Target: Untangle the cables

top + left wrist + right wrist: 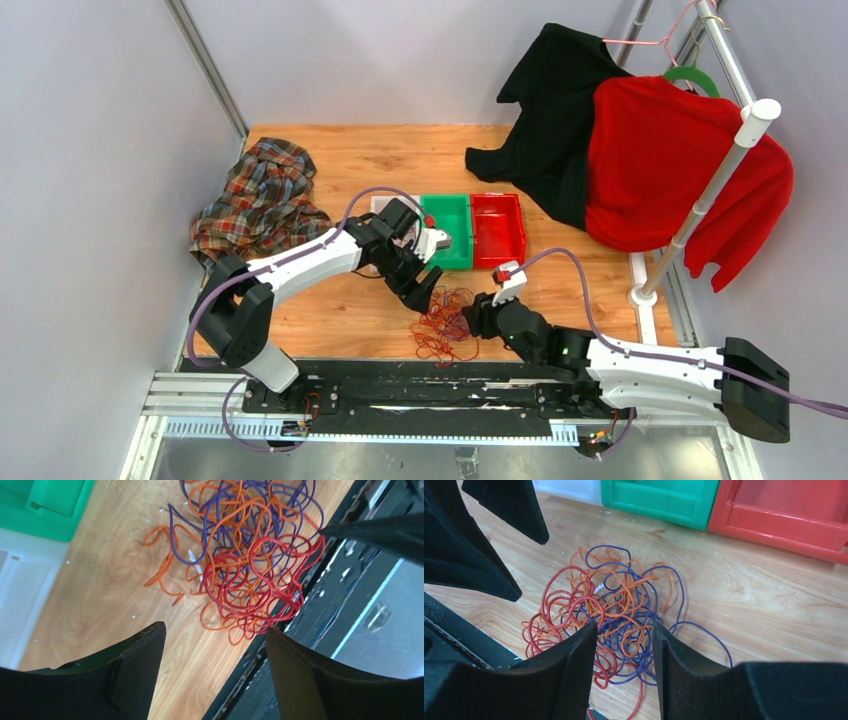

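— Looking for the cables (pixel 443 322): lying where?
— Heaped in one loose knot on the desk (pixel 340 160), close to its near edge, in front of the green bin (pixel 447 232) and the red bin (pixel 498 228) but apart from both. Right between the left gripper (pixel 428 296) and the right gripper (pixel 471 320).
— Made up of what?
— Of red, orange and purple strands, all thin as string, looped and crossing over one another. Shows red bunched on the side toward the black rail (pixel 400 385), with loops reaching the desk's edge. Shows orange threaded through the middle, and purple swinging out in wider arcs toward the bins.
— And the left gripper, shut or not?
— Spread wide, with nothing between the fingers. Hanging above the knot, clear of it in the wrist view.
— Same for the right?
— Also parted, though less widely. Held above the knot's edge, with strands showing through the gap. Can see no strand pinched. Has one fingertip right at an outer red loop, seen from the left wrist.
— Anything straying from the heap?
— Only single loops: an orange one toward the bins, a purple one out on bare wood
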{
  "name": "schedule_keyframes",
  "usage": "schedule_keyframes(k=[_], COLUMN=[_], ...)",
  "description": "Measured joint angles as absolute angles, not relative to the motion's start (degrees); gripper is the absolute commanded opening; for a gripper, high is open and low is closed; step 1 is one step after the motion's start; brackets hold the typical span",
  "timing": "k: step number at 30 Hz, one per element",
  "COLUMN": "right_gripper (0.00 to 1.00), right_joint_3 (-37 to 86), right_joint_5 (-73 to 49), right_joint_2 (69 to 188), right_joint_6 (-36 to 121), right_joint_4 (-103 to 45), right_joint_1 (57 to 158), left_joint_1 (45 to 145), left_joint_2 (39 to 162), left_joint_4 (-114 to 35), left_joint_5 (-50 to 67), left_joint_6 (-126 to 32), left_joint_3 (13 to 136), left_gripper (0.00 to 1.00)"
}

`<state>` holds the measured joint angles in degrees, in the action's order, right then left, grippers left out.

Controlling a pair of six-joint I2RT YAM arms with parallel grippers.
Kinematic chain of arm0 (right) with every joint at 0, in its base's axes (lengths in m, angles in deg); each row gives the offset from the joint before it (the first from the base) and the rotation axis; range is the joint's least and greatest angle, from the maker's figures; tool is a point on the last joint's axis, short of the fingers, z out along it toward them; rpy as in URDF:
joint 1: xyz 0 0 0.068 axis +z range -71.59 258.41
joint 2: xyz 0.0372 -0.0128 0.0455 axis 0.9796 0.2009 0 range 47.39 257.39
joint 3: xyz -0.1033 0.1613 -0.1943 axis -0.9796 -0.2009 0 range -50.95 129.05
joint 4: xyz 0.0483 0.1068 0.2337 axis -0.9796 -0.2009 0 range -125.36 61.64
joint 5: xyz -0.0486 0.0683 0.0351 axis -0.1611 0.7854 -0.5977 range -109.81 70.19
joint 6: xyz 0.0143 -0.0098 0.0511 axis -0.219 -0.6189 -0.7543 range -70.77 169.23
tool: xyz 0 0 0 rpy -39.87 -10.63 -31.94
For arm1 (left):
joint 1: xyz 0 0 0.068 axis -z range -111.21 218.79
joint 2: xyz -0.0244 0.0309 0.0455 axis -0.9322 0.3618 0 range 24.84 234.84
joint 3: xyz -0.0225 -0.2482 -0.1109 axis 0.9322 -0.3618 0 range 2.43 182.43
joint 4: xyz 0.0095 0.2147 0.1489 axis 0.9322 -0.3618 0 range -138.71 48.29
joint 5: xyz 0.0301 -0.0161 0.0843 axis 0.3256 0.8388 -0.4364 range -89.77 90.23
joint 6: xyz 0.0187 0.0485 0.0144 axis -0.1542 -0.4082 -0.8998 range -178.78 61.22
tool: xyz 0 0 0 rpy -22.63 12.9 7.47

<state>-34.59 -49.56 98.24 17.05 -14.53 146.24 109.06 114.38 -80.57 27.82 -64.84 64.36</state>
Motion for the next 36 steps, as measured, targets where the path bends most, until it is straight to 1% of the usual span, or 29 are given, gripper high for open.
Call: schedule_keyframes(k=[4,9,11,13,14,15,16,18,19,20,22,24,26,32,36], right_gripper=[0.45,0.45,0.45,0.45,0.45,0.45,0.45,0.45,0.46,0.47,0.5,0.56,0.58,0.64,0.64], right_joint_3=[-33.65,-31.51,-30.55,-29.52,-29.06,-28.86,-28.82,-28.82,-28.82,-28.82,-28.89,-29.08,-29.28,-28.86,-25.74], right_joint_5=[-49.32,-47.75,-46.83,-45.67,-45.24,-45.0,-44.84,-44.78,-44.78,-44.78,-45.04,-45.26,-45.28,-44.21,-43.47], right_joint_2=[97.7,97.11,97.15,97.19,97.17,97.13,96.97,96.52,96.34,96.21,96.32,96.93,98.13,103.75,107.84], right_joint_6=[17.05,17.07,17.07,17.07,17.07,17.07,17.07,17.05,17.05,17.03,17.03,17.09,17.81,23.12,26.23], right_joint_4=[-18.18,-21.73,-23.21,-24.48,-25.14,-25.44,-25.73,-26.45,-26.51,-26.42,-25.86,-24.59,-22.32,-13.86,-10.95], right_joint_1=[146.24,146.24,146.24,146.24,146.24,146.24,146.24,146.24,146.24,146.24,146.24,146.24,146.24,146.24,146.24], left_joint_1=[109.06,109.06,109.08,109.15,109.17,109.19,109.19,109.21,109.23,109.28,109.34,109.41,109.41,109.43,109.43], left_joint_2=[114.53,115.67,116.5,117.3,117.68,117.87,118.03,118.11,118.11,118.09,118.09,118.0,117.3,109.83,104.52], left_joint_4=[-75.45,-69.51,-67.95,-67.01,-66.66,-66.47,-66.23,-65.96,-65.92,-65.79,-65.96,-67.36,-69.79,-77.51,-81.4], left_joint_5=[29.33,30.05,30.31,30.46,30.49,30.49,30.51,30.66,30.75,30.79,30.86,30.84,30.81,31.51,33.15], left_joint_6=[-58.53,-54.35,-53.17,-52.43,-52.1,-51.79,-51.57,-51.18,-51.27,-50.96,-51.2,-51.84,-53.26,-58.29,-60.67], left_joint_3=[62.57,60.84,59.94,59.29,58.92,58.65,58.37,58.0,57.98,58.0,58.11,58.87,60.49,67.27,69.82], left_gripper=[0.71,0.62,0.6,0.56,0.52,0.45,0.36,0.14,0.06,0.02,0.01,0.01,0.01,0.01,0.01])
